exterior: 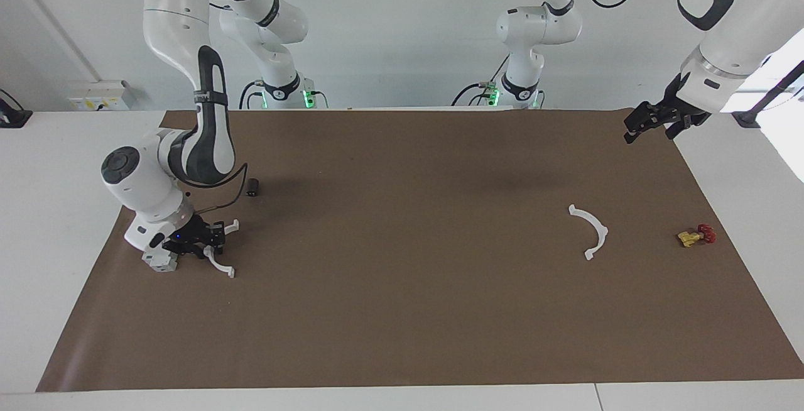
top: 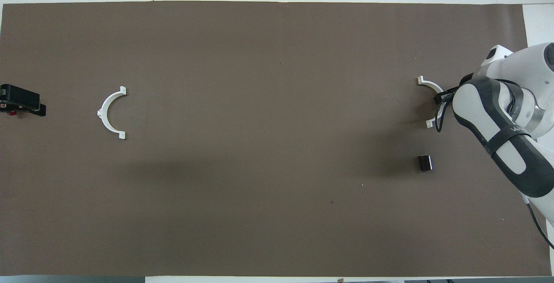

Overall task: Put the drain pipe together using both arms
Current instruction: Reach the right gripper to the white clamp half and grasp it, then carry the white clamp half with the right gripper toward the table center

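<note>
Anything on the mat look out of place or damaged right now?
Nothing looks damaged or spilled. The two white arcs lie at the two ends of the mat: one lies flat near the yellow valve; the other is at the right gripper. The left gripper waits raised.

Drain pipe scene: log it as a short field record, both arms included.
right gripper: down at the mat, at one white arc, grasp unclear
left gripper: raised over the mat's edge, waiting
second arc: flat on the mat, toward the left arm's end, untouched
yellow valve: beside the second arc
black block: nearer the robots than the first arc
assembly: not yet joined
</note>
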